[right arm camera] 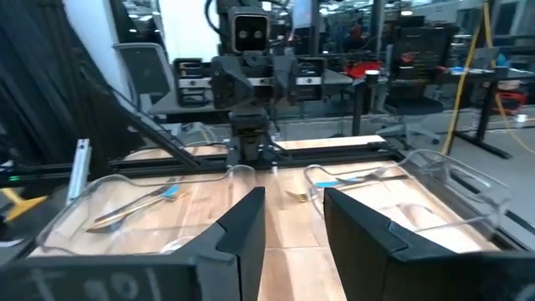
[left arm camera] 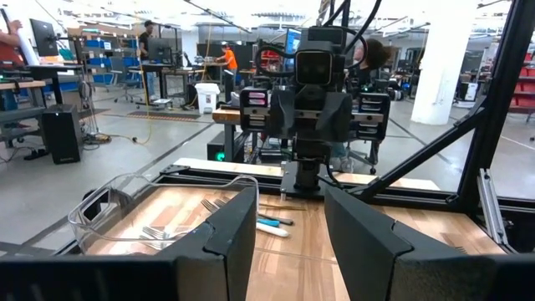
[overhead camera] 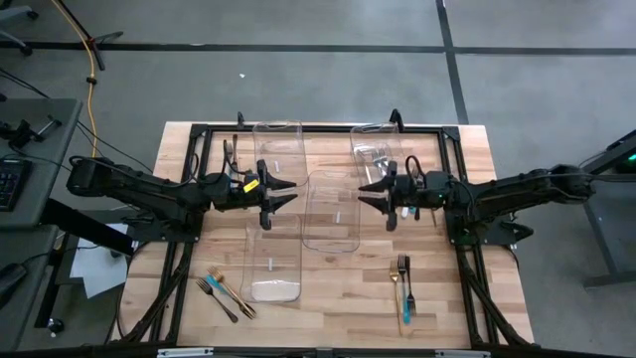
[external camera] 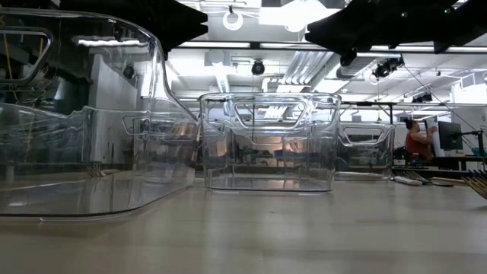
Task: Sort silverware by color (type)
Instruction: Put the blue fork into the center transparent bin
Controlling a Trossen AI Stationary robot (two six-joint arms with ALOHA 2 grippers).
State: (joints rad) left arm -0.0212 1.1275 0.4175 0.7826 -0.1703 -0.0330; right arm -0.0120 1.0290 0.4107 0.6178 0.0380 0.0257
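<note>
Both empty: left pincer and right pincer hover part open mid-surface, so next grab the forks near the front edge.

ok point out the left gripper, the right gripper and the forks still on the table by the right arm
left gripper [overhead camera: 281,194], high view, between its fingertips
right gripper [overhead camera: 370,195], high view, between its fingertips
forks [overhead camera: 403,281], high view, on the handles
</note>
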